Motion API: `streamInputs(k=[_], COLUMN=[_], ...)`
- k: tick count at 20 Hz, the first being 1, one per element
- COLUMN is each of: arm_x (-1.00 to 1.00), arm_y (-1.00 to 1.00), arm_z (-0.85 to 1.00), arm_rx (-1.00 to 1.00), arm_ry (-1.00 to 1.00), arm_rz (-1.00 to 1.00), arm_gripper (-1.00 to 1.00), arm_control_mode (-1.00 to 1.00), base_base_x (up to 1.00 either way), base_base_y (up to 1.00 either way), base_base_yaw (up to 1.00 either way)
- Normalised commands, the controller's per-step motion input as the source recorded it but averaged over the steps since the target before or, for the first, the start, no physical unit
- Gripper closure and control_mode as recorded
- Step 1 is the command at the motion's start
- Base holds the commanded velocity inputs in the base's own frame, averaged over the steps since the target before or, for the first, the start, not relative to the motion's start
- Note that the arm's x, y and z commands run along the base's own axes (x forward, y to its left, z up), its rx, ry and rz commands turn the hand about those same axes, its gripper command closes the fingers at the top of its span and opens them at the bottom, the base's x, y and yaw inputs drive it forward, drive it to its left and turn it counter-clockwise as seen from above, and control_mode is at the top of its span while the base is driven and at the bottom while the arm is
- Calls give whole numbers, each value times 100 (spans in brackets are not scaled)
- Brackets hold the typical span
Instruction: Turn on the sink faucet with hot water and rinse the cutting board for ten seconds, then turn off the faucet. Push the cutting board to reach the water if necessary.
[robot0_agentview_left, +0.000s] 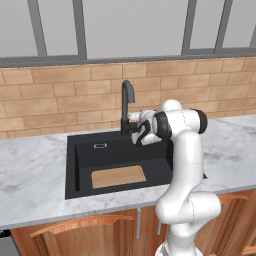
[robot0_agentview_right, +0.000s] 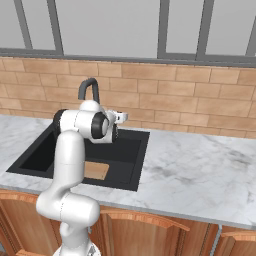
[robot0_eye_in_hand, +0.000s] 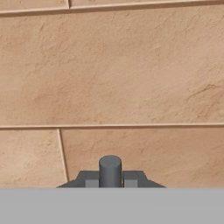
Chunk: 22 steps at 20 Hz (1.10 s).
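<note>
The faucet (robot0_agentview_left: 128, 100) (robot0_agentview_right: 89, 85) is a dark gooseneck standing behind the black sink (robot0_agentview_left: 80, 165) (robot0_agentview_right: 131, 150). My gripper (robot0_agentview_left: 136, 135) is at the faucet's base on its right side, pointing at the brick wall. In the hand view the lever (robot0_eye_in_hand: 110, 168) shows as a short grey stub held between my dark fingertips, the gripper (robot0_eye_in_hand: 110, 181) shut on it. The cutting board (robot0_agentview_left: 118, 176) (robot0_agentview_right: 95, 171), a light-brown rectangle, lies flat on the basin floor near the front wall, partly hidden by my arm in the right base view. The water is out of view.
Marble counter (robot0_agentview_left: 30, 175) (robot0_agentview_right: 200, 170) runs on both sides of the sink. A brick backsplash (robot0_eye_in_hand: 113, 70) stands close behind the faucet, with windows above it. Wooden cabinet fronts (robot0_agentview_left: 75, 230) sit below the counter's front edge.
</note>
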Motion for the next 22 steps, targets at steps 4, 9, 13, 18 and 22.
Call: streamInputs(k=[4, 9, 13, 18, 22], arm_x=[0, 0, 0, 0, 0], arm_y=[0, -17, -21, -23, -18], arm_z=[0, 0, 0, 0, 0], arm_rx=[0, 0, 0, 0, 0], arm_ry=[0, 0, 0, 0, 0], arm_rz=[0, 0, 0, 0, 0], arm_gripper=[100, 100, 100, 100, 100], arm_control_mode=[-100, -100, -100, -100, -100], base_base_x=[0, 0, 0, 0, 0], base_base_y=[0, 0, 0, 0, 0], base_base_yaw=[0, 0, 0, 0, 0])
